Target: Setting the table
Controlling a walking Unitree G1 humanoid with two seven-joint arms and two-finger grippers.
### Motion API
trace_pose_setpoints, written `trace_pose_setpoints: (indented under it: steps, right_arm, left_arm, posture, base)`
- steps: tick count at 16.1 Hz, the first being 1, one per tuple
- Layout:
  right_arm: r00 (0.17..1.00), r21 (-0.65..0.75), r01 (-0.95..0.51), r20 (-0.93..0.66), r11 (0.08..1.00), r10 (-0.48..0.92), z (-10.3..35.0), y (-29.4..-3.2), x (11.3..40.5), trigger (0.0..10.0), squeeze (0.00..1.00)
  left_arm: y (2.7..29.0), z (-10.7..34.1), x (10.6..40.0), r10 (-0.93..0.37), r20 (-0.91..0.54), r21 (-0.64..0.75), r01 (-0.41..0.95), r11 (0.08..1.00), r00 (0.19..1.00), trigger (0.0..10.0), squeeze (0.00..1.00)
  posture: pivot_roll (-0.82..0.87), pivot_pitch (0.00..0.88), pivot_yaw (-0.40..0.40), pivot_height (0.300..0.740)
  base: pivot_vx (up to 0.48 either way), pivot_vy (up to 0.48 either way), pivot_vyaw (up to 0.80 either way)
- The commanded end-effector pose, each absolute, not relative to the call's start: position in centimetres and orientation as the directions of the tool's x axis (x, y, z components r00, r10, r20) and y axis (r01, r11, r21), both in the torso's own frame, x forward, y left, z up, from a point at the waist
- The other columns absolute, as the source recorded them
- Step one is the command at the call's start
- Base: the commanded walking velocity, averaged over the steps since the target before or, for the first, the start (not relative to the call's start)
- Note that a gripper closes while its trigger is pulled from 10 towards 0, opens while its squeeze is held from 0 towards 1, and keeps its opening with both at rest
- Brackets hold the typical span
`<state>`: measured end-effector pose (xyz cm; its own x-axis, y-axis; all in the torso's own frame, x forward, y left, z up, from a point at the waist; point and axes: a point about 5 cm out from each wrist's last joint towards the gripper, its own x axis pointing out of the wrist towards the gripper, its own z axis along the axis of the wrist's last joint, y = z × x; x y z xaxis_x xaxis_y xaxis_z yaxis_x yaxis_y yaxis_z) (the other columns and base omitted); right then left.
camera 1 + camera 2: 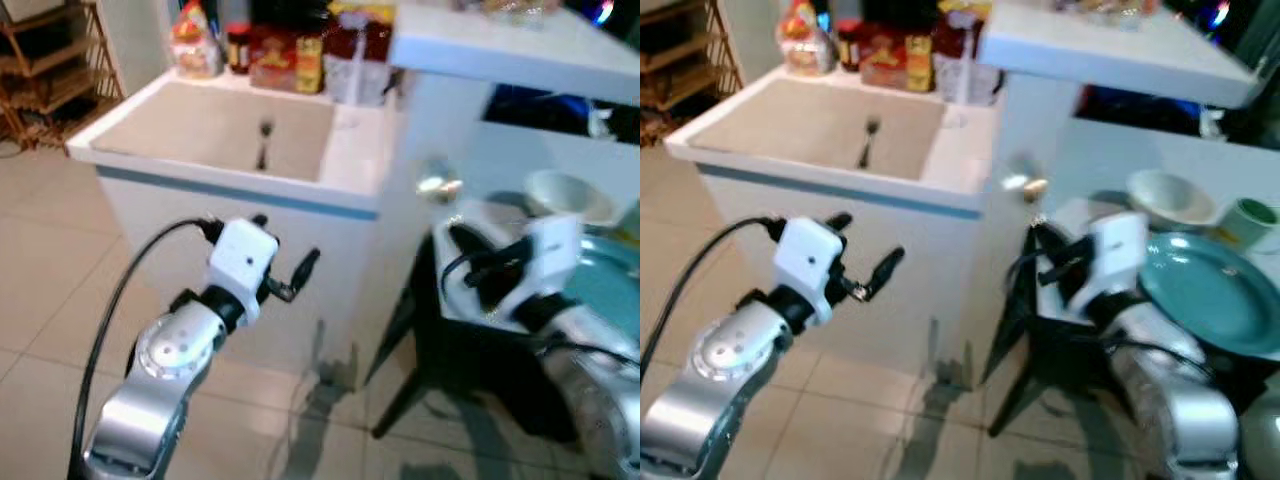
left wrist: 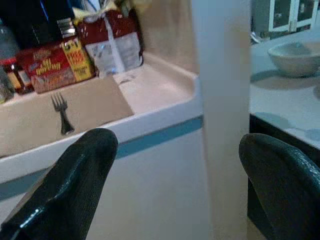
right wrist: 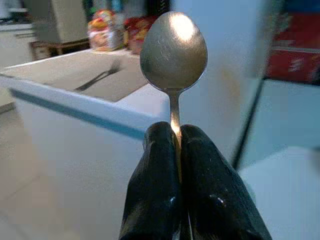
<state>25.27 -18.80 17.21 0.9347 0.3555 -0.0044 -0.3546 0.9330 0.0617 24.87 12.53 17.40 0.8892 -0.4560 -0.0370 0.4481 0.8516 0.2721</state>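
The right gripper [image 3: 177,145] is clamping a spoon [image 3: 173,47] by the handle, both black fingers [image 3: 152,190] pressed flat against it, bowl pointing away from the wrist. In the head views this gripper [image 1: 1040,262] is hovering at the near edge of a white table [image 1: 1110,160], the spoon's bowl [image 1: 1025,185] catching light as a blurred glint.

The left gripper [image 1: 285,262] is standing wide apart and gripping nothing, held in front of a white counter [image 1: 240,190] with a blue stripe. Its fingers [image 2: 75,175] are framing the counter's face in the wrist view.

On the table, right of the right gripper, a teal plate [image 1: 1215,290] is lying flat, with a white bowl [image 1: 1168,197] beyond it and what appears to be a green cup [image 1: 1247,220] beside the bowl; blur is preventing certainty.

A fork [image 1: 264,143] is lying on a tan mat [image 1: 215,135] on the counter. Food packets [image 2: 65,60] are standing along the counter's far edge. A wooden rack [image 1: 50,70] is standing on the tiled floor [image 1: 40,290], well left.
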Motion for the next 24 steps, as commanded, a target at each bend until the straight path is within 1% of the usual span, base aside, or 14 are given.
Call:
trace_pose_setpoints:
  steps: [1,2,6,8,10,11,13,18,21,24]
  right_arm:
    - [0.940,0.079,-0.339,-0.020,0.937,0.342,17.0,-18.5,25.6,10.0,0.00]
    - [0.943,0.088,-0.329,-0.017,0.940,0.331,17.0,-18.5,25.7,10.0,0.00]
    - [0.968,0.130,-0.239,-0.040,0.962,0.246,16.7,-18.4,26.5,10.0,0.00]
    - [0.973,0.147,-0.220,-0.034,0.964,0.227,16.9,-18.5,26.7,10.0,0.00]
    - [0.978,0.145,-0.201,-0.033,0.969,0.208,17.2,-18.6,26.9,10.0,0.00]
    - [0.979,0.145,-0.190,-0.048,0.971,0.198,17.2,-18.5,27.0,10.0,0.00]
    - [0.969,0.123,-0.218,-0.088,0.968,0.229,16.8,-17.8,27.2,10.0,0.00]
    - [0.958,0.101,-0.238,-0.137,0.966,0.251,16.5,-17.6,27.4,10.0,0.00]
    - [0.959,0.072,-0.234,-0.149,0.970,0.242,16.4,-18.0,27.5,10.0,0.00]
    - [0.950,0.055,-0.251,-0.179,0.966,0.257,16.1,-18.1,27.3,10.0,0.00]
  left_arm:
    - [13.0,17.3,25.2,-0.421,-0.038,0.286,0.413,0.865,0.906,10.0,0.00]
    - [13.0,17.3,25.3,-0.411,-0.033,0.286,0.403,0.869,0.911,10.0,0.00]
    - [13.4,17.5,25.7,-0.375,-0.021,0.288,0.365,0.885,0.927,10.0,0.00]
    - [13.4,17.6,25.8,-0.367,-0.015,0.285,0.355,0.890,0.930,10.0,0.00]
    - [13.6,17.8,26.2,-0.324,0.008,0.225,0.314,0.922,0.946,10.0,0.00]
    - [13.6,18.1,26.5,-0.304,0.023,0.211,0.293,0.933,0.952,10.0,0.00]
    - [13.9,18.1,26.7,-0.297,0.018,0.198,0.288,0.937,0.955,10.0,0.00]
    - [14.0,18.3,26.6,-0.289,0.023,0.176,0.281,0.943,0.957,10.0,0.00]
    - [13.7,18.3,26.6,-0.306,0.023,0.172,0.297,0.939,0.952,10.0,0.00]
    - [13.5,18.3,26.5,-0.313,0.020,0.172,0.305,0.937,0.950,10.0,0.00]
  posture:
    - [-0.03,0.000,-0.047,0.740]
    - [-0.03,0.000,-0.048,0.740]
    - [-0.03,0.000,-0.049,0.740]
    - [-0.03,0.000,-0.050,0.740]
    - [-0.03,0.000,-0.050,0.740]
    - [-0.04,0.000,-0.049,0.740]
    - [-0.03,0.000,-0.049,0.740]
    - [-0.03,0.000,-0.053,0.740]
    - [-0.03,0.000,-0.054,0.740]
    - [-0.03,0.000,-0.055,0.740]
  base:
    - [0.000,-0.480,0.00]
    - [0.000,-0.480,0.00]
    - [0.000,-0.480,-0.80]
    - [0.000,-0.480,-0.80]
    - [0.000,0.000,-0.62]
    - [0.000,0.000,0.00]
    - [0.000,0.000,0.00]
    - [0.335,0.000,0.00]
    - [0.359,0.000,-0.80]
    - [0.365,0.000,0.00]
